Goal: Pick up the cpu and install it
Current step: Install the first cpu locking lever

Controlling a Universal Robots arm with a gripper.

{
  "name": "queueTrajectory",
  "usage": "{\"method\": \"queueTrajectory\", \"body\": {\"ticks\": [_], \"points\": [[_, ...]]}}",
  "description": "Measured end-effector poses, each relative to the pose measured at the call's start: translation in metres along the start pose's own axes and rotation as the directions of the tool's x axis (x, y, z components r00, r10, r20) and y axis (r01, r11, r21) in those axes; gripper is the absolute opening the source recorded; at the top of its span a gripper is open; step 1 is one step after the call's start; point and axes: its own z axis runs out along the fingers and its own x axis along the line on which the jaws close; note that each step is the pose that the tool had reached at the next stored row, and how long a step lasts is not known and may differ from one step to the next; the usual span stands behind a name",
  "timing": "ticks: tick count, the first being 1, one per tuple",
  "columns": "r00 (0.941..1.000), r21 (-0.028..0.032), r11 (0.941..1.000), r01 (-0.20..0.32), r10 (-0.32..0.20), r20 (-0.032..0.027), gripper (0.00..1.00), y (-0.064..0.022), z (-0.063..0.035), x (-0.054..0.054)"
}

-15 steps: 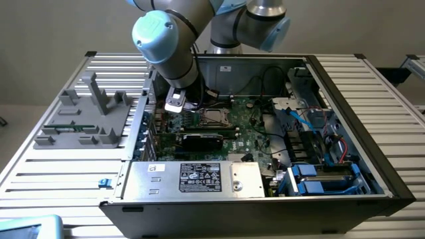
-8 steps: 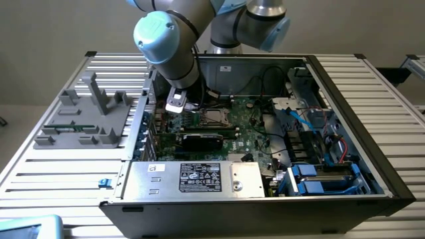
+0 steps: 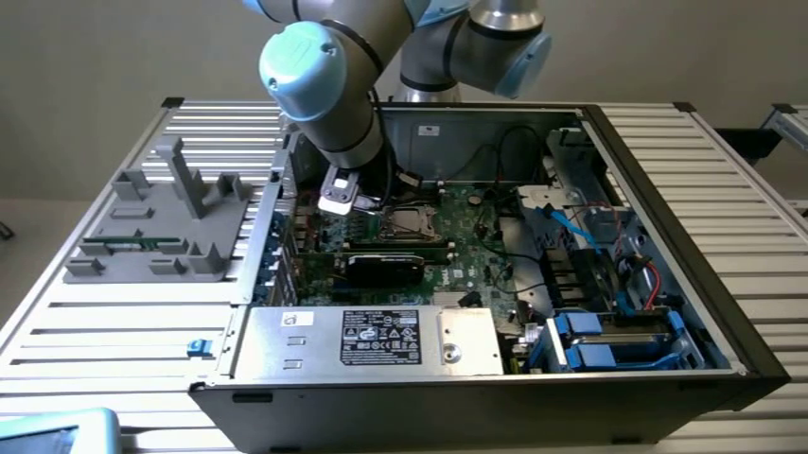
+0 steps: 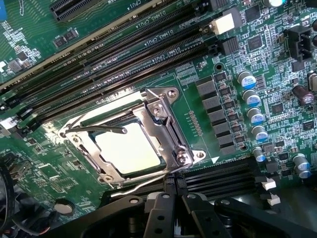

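The cpu (image 4: 130, 148) shows as a silvery-beige square lying flat inside the socket's metal frame (image 4: 168, 131) on the green motherboard. A thin lever wire (image 4: 99, 130) crosses one corner of it. My gripper (image 4: 176, 201) hangs just above the board beside the socket, shut with nothing between its fingers and apart from the cpu. In the exterior view my gripper (image 3: 341, 197) reaches down into the open computer case, to the exterior view's left of the socket (image 3: 411, 223).
Rows of black memory slots (image 4: 129, 59) run alongside the socket, and capacitors (image 4: 250, 104) stand on its other side. The case walls (image 3: 606, 161), cables (image 3: 569, 227) and a power supply (image 3: 378, 336) surround the board. A grey fixture (image 3: 165, 218) stands on the table at the exterior view's left.
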Motion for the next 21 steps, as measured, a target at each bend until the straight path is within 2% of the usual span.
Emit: {"method": "queueTrajectory", "body": {"ticks": [5,7,9,21], "points": [[1.0,-0.0009,1.0,-0.007,0.007,-0.0015,0.12,-0.0003,0.0006,0.0007],[1.0,-0.0009,1.0,-0.009,0.009,-0.0003,0.12,-0.0006,0.0008,0.0011],[0.9997,0.0072,0.9998,0.017,-0.017,0.0165,0.12,0.0028,-0.0022,-0.0074],[0.9997,0.0075,0.9998,0.016,-0.016,0.0163,0.12,0.0027,-0.0022,-0.0078]]}}
